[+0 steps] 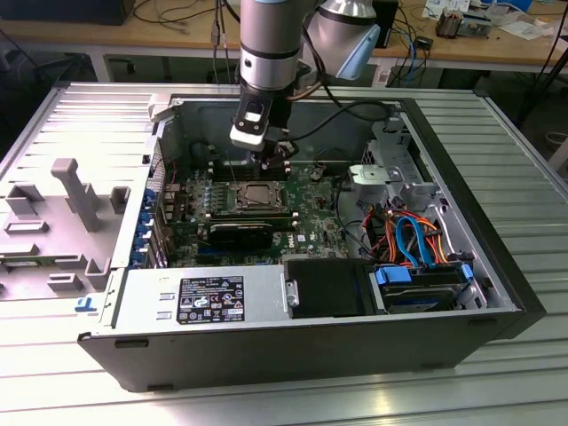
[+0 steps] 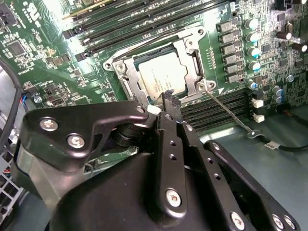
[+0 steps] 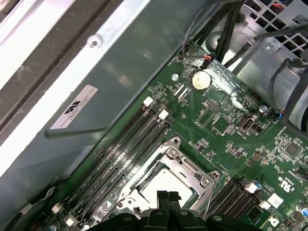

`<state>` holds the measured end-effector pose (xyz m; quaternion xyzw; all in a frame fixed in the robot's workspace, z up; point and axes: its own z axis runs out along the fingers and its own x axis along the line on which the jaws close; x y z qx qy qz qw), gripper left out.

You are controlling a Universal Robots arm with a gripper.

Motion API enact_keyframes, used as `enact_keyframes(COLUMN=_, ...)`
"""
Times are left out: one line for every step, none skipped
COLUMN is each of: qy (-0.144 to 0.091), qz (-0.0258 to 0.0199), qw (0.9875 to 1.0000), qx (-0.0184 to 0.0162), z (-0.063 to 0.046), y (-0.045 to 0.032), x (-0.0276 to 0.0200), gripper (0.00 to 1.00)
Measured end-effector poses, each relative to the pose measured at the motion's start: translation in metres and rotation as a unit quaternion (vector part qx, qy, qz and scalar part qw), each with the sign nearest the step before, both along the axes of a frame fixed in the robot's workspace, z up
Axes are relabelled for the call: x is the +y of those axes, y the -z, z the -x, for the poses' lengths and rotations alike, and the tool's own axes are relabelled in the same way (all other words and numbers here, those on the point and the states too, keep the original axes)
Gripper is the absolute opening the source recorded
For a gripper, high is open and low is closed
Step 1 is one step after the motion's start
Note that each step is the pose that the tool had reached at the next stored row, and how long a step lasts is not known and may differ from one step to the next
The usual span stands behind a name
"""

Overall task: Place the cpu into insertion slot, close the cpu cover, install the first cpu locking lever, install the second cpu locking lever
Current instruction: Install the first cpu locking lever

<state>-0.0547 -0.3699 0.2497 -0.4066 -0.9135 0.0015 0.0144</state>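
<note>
**Locating the gripper at the insertion slot**

On the green board (image 1: 311, 226), the insertion slot (image 1: 234, 199) lies mid-case. The cpu (image 2: 161, 77) sits flat inside it, with the cpu cover (image 2: 129, 81) lying down around its edges. The gripper (image 1: 273, 170) stands at the slot's far edge, slightly toward the exterior view's right. Its fingers (image 3: 163, 196) are pressed together with nothing between them. A thin wire lever (image 2: 226, 113) runs from the slot's corner across the memory slots (image 2: 202, 118).
</note>
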Motion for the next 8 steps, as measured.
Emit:
enact_keyframes(qy=-0.007, qz=0.0, qw=1.0, qx=0.0, z=0.0, y=0.0, x=0.0, gripper=0.11)
enact_keyframes(qy=-0.012, qz=0.0, qw=0.9999, qx=0.0, z=0.0, y=0.0, x=0.0, gripper=0.11)
enact_keyframes(qy=-0.016, qz=0.0, qw=0.9999, qx=0.0, z=0.0, y=0.0, x=0.0, gripper=0.11)
enact_keyframes(qy=-0.021, qz=0.0, qw=0.9998, qx=0.0, z=0.0, y=0.0, x=0.0, gripper=0.11)
enact_keyframes(qy=-0.025, qz=0.0, qw=0.9997, qx=0.0, z=-0.0001, y=0.0, x=0.0, gripper=0.11)
enact_keyframes(qy=-0.029, qz=0.0, qw=0.9996, qx=0.0, z=0.0, y=0.0, x=0.0, gripper=0.11)
enact_keyframes(qy=-0.031, qz=0.0, qw=0.9995, qx=0.0, z=-0.0001, y=0.0, x=0.0, gripper=0.11)
enact_keyframes(qy=-0.036, qz=0.0, qw=0.9994, qx=0.0, z=-0.0001, y=0.0, x=0.0, gripper=0.11)
